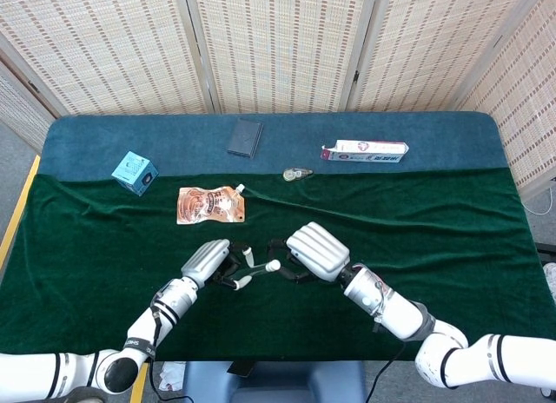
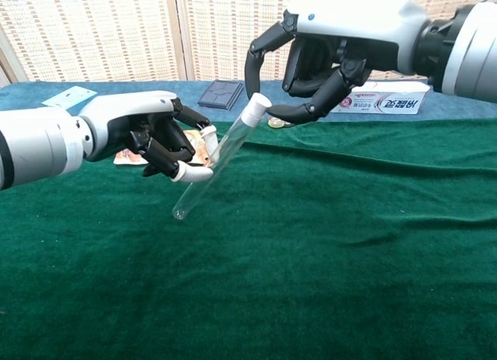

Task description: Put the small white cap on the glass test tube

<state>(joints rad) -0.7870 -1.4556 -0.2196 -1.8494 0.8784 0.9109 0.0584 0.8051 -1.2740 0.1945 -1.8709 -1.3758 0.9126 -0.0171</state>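
My left hand (image 2: 144, 139) (image 1: 206, 262) holds a clear glass test tube (image 2: 210, 170) (image 1: 257, 271) above the green cloth, tilted with its top end up and to the right. A small white cap (image 2: 258, 104) (image 1: 273, 266) sits on that top end. My right hand (image 2: 326, 57) (image 1: 317, 251) hovers just right of and above the cap, its fingers curved and spread with the cap between their tips. Its lowest dark fingertip (image 2: 281, 113) lies close beside the cap; whether they touch is unclear.
On the blue strip at the back lie a toothpaste box (image 1: 365, 150), a dark flat case (image 1: 245, 137) and a teal box (image 1: 135, 173). An orange pouch (image 1: 210, 205) and a small tape-like item (image 1: 297, 173) lie on the green cloth (image 2: 349, 259).
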